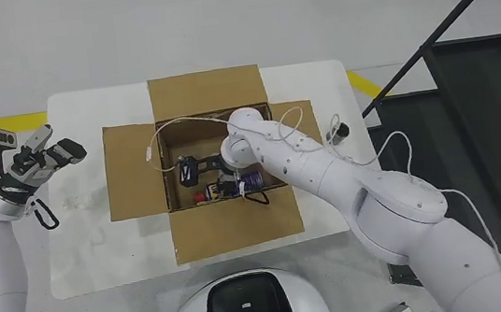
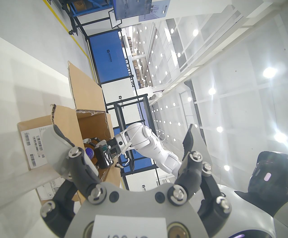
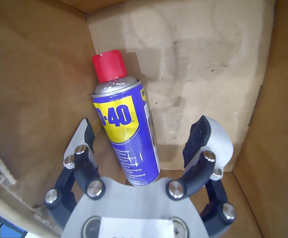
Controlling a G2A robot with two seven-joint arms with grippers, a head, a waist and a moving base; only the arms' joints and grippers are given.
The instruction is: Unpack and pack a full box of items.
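Spread wide inside the open brown cardboard box [image 3: 202, 67], the right gripper [image 3: 144, 128] brackets a blue-and-yellow aerosol spray can with a red cap [image 3: 126, 121]. Its own wrist view gives the fine detail: a gap stands between each black finger pad [image 3: 198, 137] and the can, so nothing is clasped, and the can rests close against a corner of the box. From above, the box sits about midway on the white table [image 1: 317, 87] with all four flaps folded out, and the right gripper is down toward the wall nearest the robot. Over the table's left edge, well apart from the box, the left gripper [image 1: 66, 152] has its fingers parted and holds nothing. Its wrist view adds the box's outer wall, which bears white barcode labels [image 2: 33, 144], and a blue part of the can beside the right gripper.
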